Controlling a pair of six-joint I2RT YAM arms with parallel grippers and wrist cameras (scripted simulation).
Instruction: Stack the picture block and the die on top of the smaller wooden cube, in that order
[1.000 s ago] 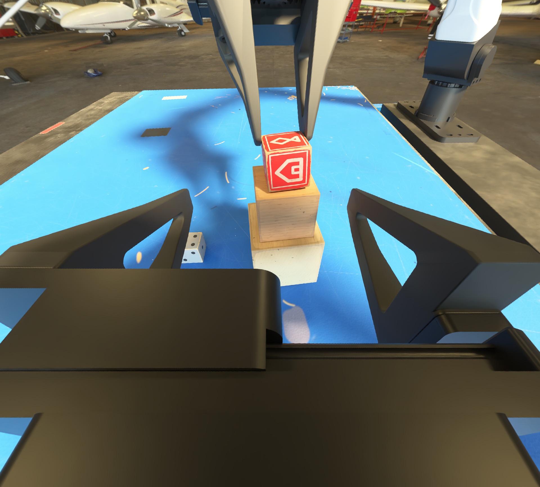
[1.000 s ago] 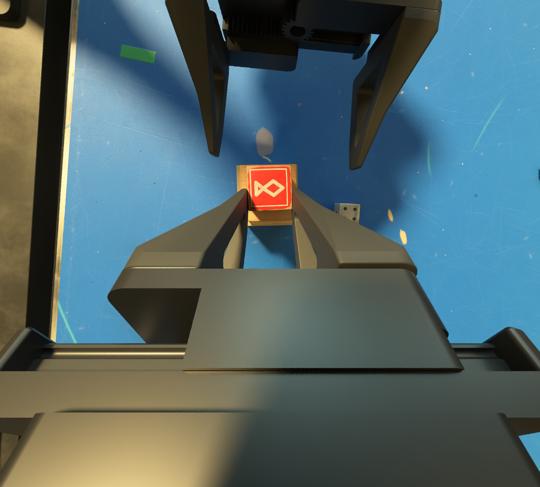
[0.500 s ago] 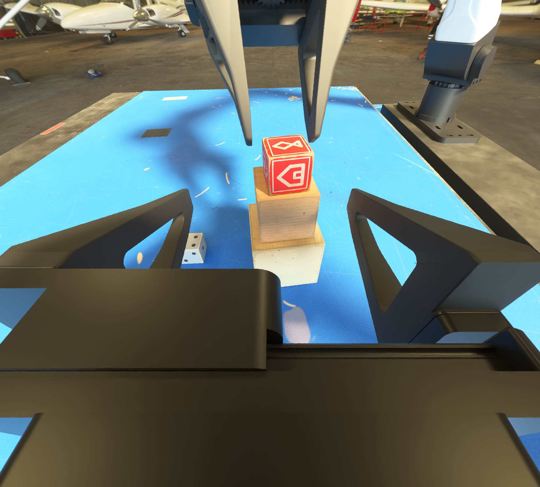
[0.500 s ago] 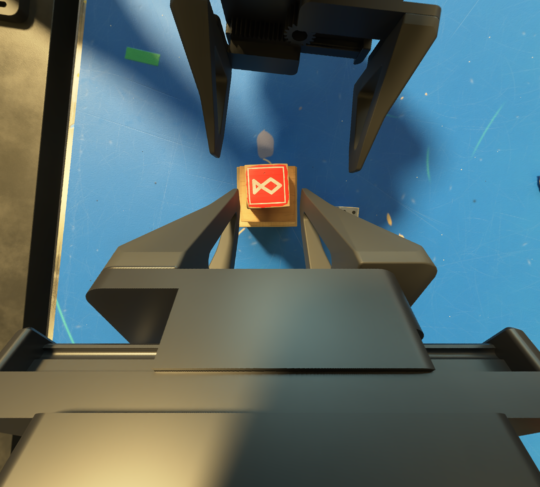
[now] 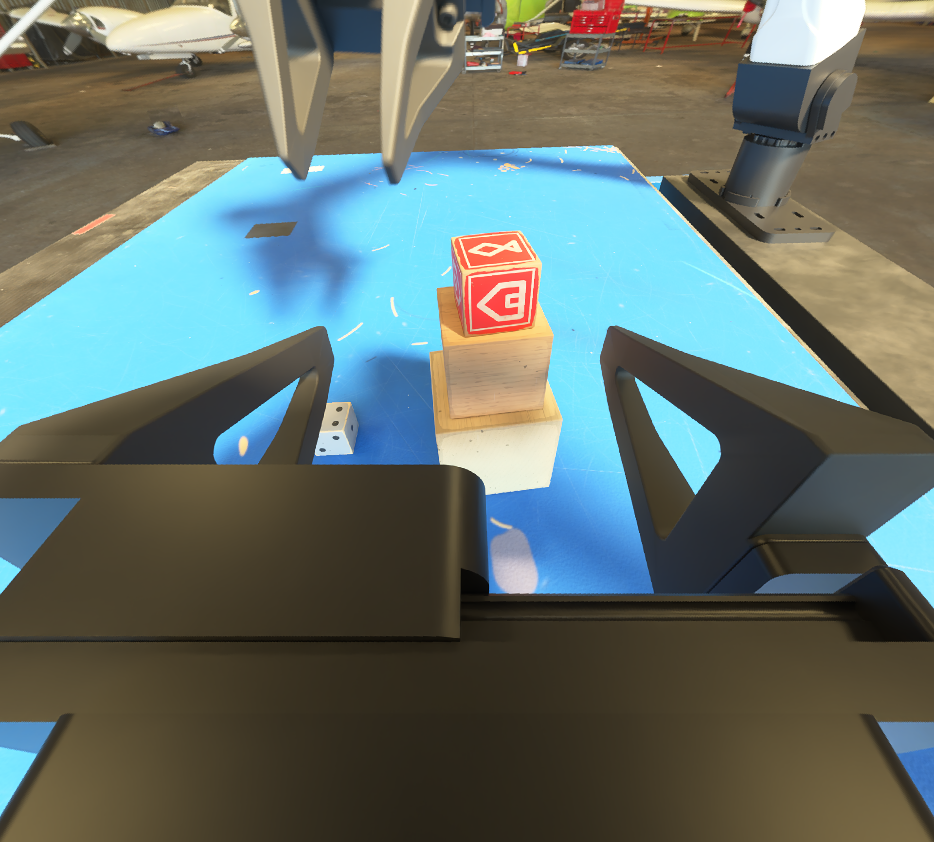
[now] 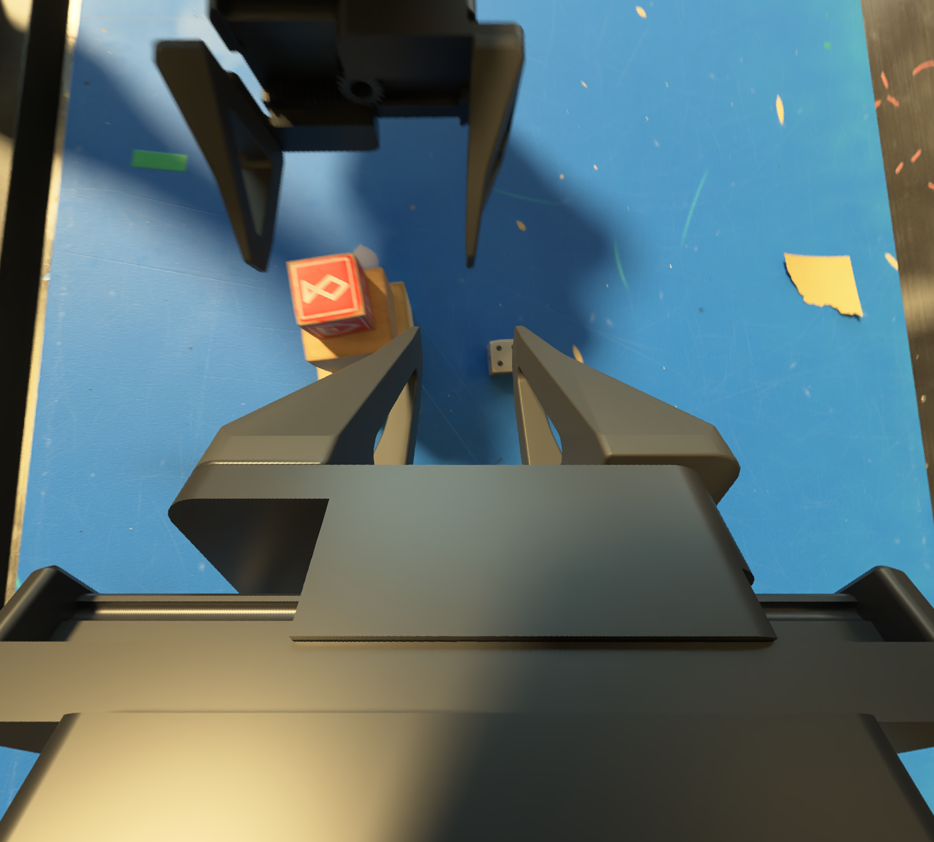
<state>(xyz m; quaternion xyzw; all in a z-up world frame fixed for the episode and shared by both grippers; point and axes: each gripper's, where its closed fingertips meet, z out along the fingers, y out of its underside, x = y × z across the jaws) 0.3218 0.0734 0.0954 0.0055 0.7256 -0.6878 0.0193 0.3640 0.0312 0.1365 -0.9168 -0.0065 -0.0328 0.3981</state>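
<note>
1. Four blocks in all: one red picture block point(image 5: 498, 284), one smaller wooden cube point(image 5: 498, 373), one larger wooden cube point(image 5: 498, 451), and one white die point(image 5: 337, 429).
2. The picture block sits upright on the smaller cube, which sits on the larger cube. As a cube it has no long axis, and it is turned slightly against the wood below.
3. The die lies on the table point(image 5: 151, 312) just beside the stack, apart from it.
4. The left gripper point(image 5: 465, 337) is spread wide and empty, low before the stack.
5. The right gripper point(image 6: 467, 335) hangs above, part open, holding nothing.
6. The table is scratched blue with dark edges, in an aircraft hangar.
</note>
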